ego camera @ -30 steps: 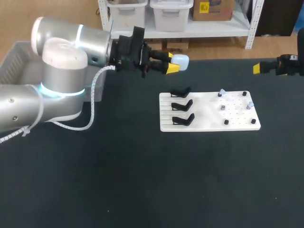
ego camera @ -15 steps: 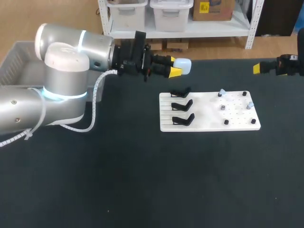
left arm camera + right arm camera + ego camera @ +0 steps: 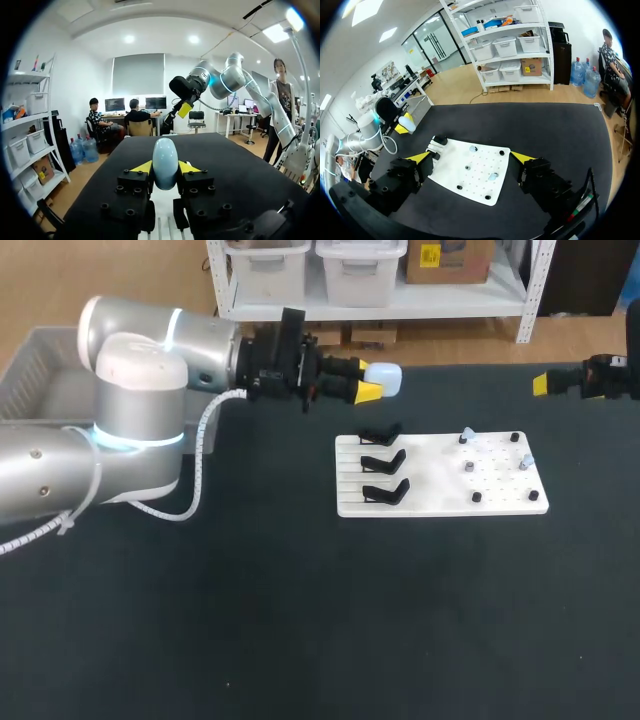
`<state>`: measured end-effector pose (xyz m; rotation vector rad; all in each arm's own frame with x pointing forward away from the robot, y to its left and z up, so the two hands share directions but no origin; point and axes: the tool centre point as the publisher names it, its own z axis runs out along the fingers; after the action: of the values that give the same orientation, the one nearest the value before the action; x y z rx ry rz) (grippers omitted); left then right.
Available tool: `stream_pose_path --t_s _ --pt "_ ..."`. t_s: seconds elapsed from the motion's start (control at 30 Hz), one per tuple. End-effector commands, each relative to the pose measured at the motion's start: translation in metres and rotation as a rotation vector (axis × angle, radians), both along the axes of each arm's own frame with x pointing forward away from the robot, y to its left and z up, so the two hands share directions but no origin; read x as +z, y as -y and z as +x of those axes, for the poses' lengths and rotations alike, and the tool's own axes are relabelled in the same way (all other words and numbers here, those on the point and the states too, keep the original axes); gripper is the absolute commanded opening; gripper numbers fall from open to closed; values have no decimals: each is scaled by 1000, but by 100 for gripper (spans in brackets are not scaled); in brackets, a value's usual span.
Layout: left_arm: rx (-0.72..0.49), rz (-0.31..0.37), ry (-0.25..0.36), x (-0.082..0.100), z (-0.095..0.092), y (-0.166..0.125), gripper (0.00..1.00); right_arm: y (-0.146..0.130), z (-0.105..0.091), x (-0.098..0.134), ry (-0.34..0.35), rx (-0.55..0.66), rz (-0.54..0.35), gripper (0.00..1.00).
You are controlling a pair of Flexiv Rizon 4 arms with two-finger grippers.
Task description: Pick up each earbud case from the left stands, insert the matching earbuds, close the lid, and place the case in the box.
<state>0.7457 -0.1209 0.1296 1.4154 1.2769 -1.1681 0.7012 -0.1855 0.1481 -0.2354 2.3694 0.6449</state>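
Left arm: stretched level from the left above the surface's [image 3: 300, 620] far edge, my left end effector [image 3: 366, 380] pointing right.
Grip: clamped on the pale blue earbud case [image 3: 384, 377], aloft beyond the white board [image 3: 500, 495].
Right end effector [image 3: 471, 157]: spread wide, at the far right.

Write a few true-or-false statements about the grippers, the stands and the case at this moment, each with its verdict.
1. The left gripper is shut on an earbud case. True.
2. A case sits on the nearest of the black stands. False: all three stands are empty.
3. The right gripper is open and holds nothing. True.
4. The case already lies in the grey box. False: it is held above the table, beyond the white board, away from the box.
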Motion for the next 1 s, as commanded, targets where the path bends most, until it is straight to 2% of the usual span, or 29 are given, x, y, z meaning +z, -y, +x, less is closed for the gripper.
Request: stream_pose_path --t_s 0.03,0.53,0.77,1.0 --pt "-8 2 3 2 1 0 0 0 0 1 -1 -1 -2 100" --pt "-8 2 3 2 1 0 0 0 0 1 -1 -1 -2 100" --pt "-8 2 3 2 1 0 0 -26 5 -1 19 50 3 100" --pt "-8 2 3 2 1 0 0 -61 13 5 37 59 -70 100"
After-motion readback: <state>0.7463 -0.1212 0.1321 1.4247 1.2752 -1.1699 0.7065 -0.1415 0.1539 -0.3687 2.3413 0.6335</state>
